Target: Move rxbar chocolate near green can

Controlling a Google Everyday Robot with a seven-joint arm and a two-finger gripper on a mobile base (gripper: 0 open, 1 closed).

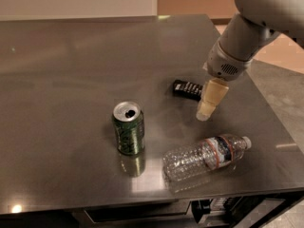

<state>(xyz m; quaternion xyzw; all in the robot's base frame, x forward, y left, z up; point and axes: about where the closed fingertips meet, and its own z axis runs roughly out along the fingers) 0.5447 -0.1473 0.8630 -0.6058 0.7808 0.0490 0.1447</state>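
The rxbar chocolate (187, 89) is a flat black bar with white lettering, lying on the dark table (71, 70) right of centre. The green can (128, 128) stands upright to its lower left, silver top showing, well apart from the bar. My gripper (207, 108) hangs from the grey arm at the upper right, its pale fingers (211, 98) pointing down just right of the bar's right end and partly covering it.
A clear plastic water bottle (205, 156) lies on its side near the table's front edge, below the gripper and right of the can. The table's right edge (270, 108) runs close behind the arm, with floor beyond.
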